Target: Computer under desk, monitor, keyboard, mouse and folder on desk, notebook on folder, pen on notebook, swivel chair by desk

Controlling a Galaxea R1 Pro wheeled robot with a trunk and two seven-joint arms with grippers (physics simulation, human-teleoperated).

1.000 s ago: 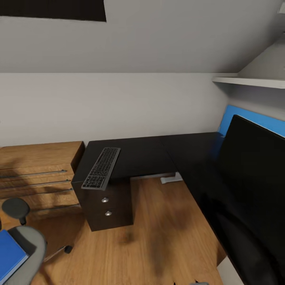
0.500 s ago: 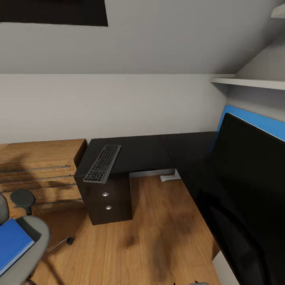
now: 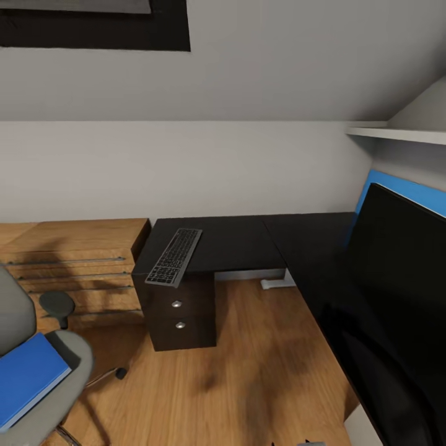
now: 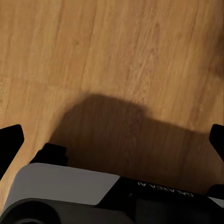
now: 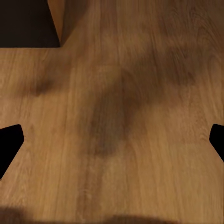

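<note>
The black keyboard (image 3: 174, 257) lies on the left wing of the black-topped desk (image 3: 248, 238), its near end reaching the edge above the drawer unit (image 3: 183, 313). The wide black monitor (image 3: 399, 291) stands on the desk's right wing, in front of the blue back panel (image 3: 402, 189). At the lower left, the bright-blue folder (image 3: 28, 378) rests on the seat of the grey swivel chair (image 3: 65, 381). My left gripper (image 4: 112, 140) hangs open over the wood floor. My right gripper (image 5: 112, 142) is also open over the floor, with nothing between its fingers.
A light-wood dresser (image 3: 74, 260) stands against the wall, left of the desk. A white shelf (image 3: 396, 132) juts out above the monitor. The chair's black armrest (image 3: 57, 303) sits close to the dresser. A dark corner of the drawer unit (image 5: 28, 23) appears in the right wrist view.
The head camera has moved, so the whole scene sits further right. More of the chair and the folder has come into the picture. Nothing on the desk has moved.
</note>
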